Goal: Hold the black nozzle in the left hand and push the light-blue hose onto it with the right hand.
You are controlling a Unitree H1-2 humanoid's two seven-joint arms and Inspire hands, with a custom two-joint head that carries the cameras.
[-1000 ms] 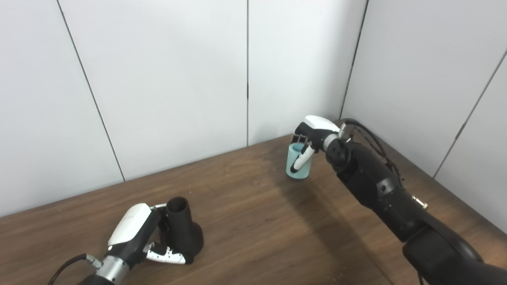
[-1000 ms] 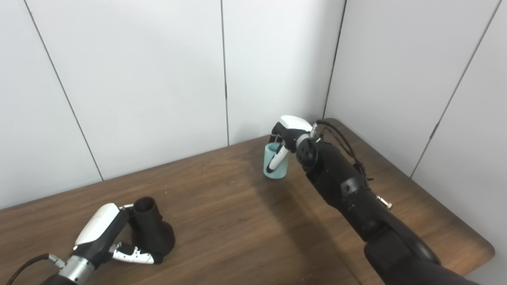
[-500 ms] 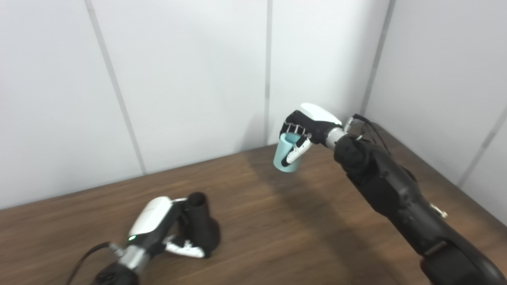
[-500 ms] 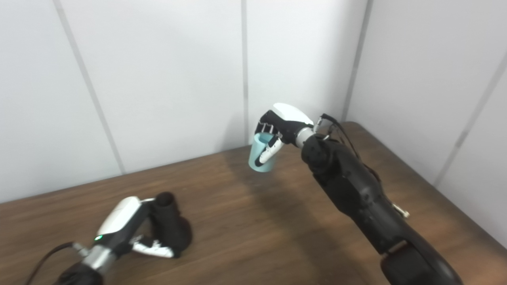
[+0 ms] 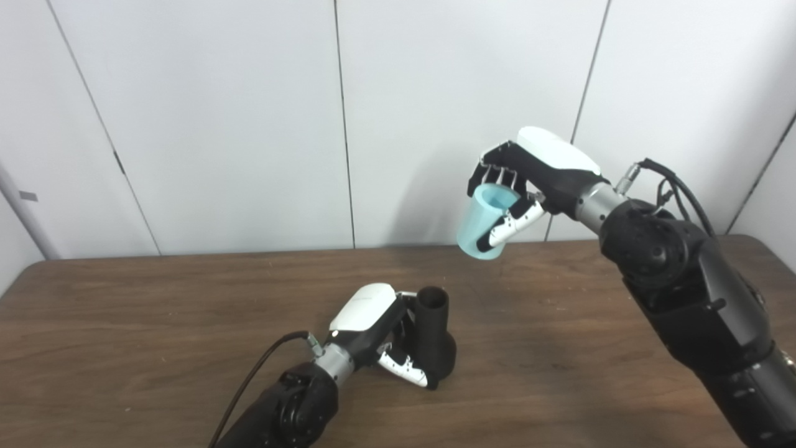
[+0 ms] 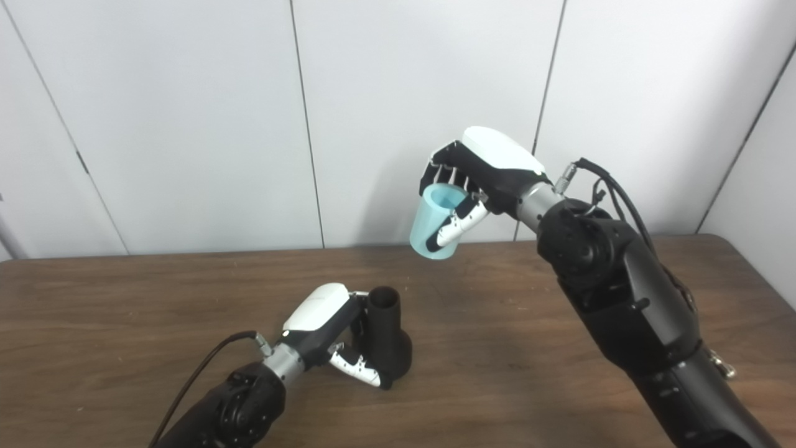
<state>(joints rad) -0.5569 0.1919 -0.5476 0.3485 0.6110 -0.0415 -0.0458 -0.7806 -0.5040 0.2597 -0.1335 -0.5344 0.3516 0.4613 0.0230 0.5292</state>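
The black nozzle [image 5: 433, 339] stands upright on the brown wooden table [image 5: 149, 323], its open neck pointing up. My left hand [image 5: 373, 333] is shut around its lower body from the left, thumb across the front. My right hand [image 5: 528, 177] is shut on the short light-blue hose [image 5: 482, 221] and holds it in the air, tilted, up and to the right of the nozzle. The two parts are well apart. The same scene shows in the right eye view, with the nozzle [image 6: 384, 336] and hose [image 6: 434, 224].
White wall panels [image 5: 249, 112] stand right behind the table's far edge. A black cable [image 5: 255, 379] runs along my left forearm. My right arm [image 5: 684, 292] crosses above the table's right side.
The camera has swung, shifting the whole picture. My right hand has lifted the hose off the table into the air and carried it nearer the nozzle. My left hand keeps its hold.
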